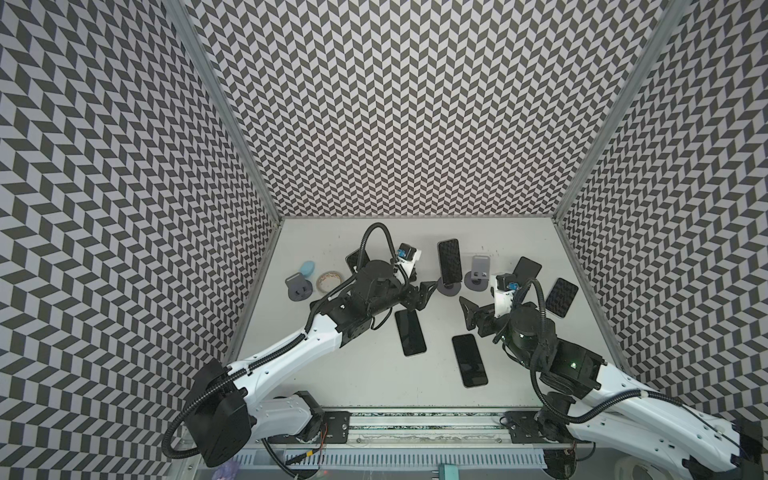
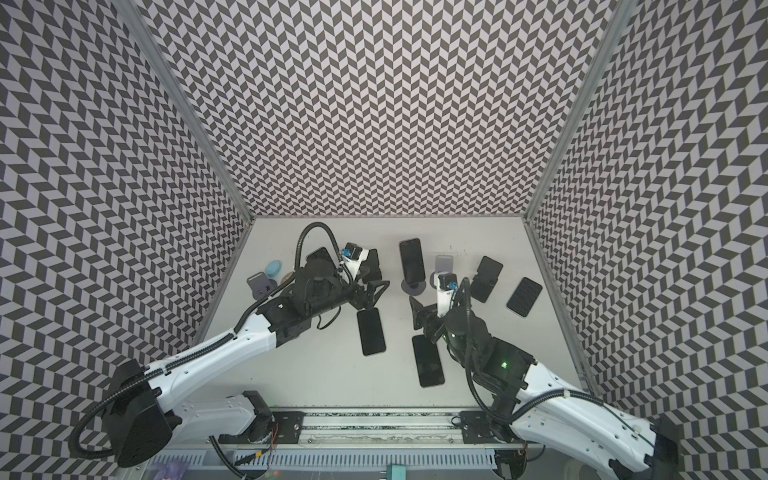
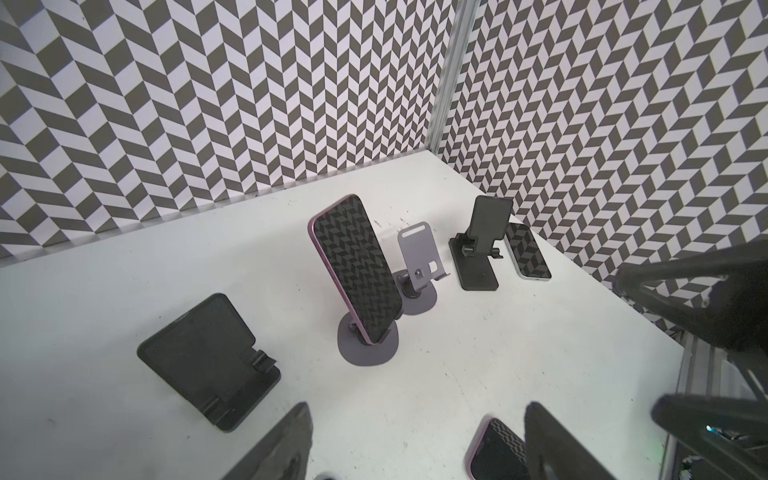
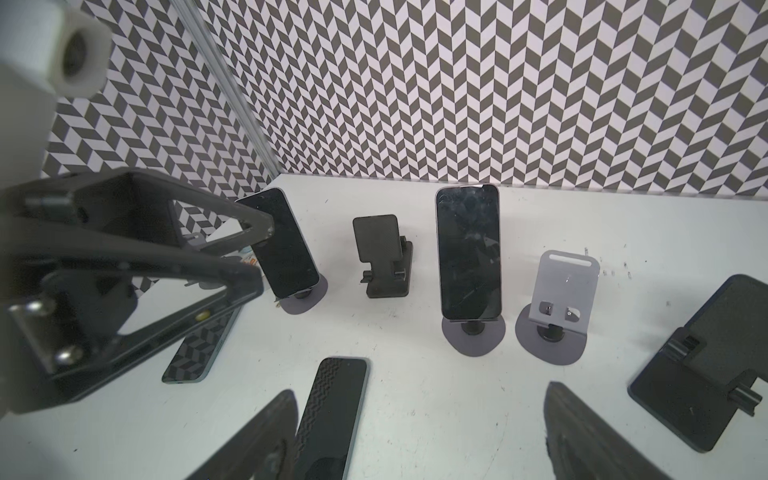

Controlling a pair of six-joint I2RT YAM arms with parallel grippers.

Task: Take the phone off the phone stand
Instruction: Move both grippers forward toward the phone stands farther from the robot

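While upright on its stand [image 1: 451, 289], phone [image 1: 450, 262] near both open jaws.

The phone [image 1: 450, 261] leans on its stand [image 1: 450, 289], just beyond the tips of the left pincer [image 1: 426, 296] and back-left of the right pincer [image 1: 466, 312]. An empty stand [image 1: 480, 275] sits just right of it, beyond the right pincer toward the back wall. A second phone [image 1: 410, 332] lies flat just nearer the robot than the left pincer, a third phone [image 1: 469, 359] nearer than the right pincer. Right of the right pincer are a folding stand [image 1: 527, 270] and a fourth phone [image 1: 561, 297].
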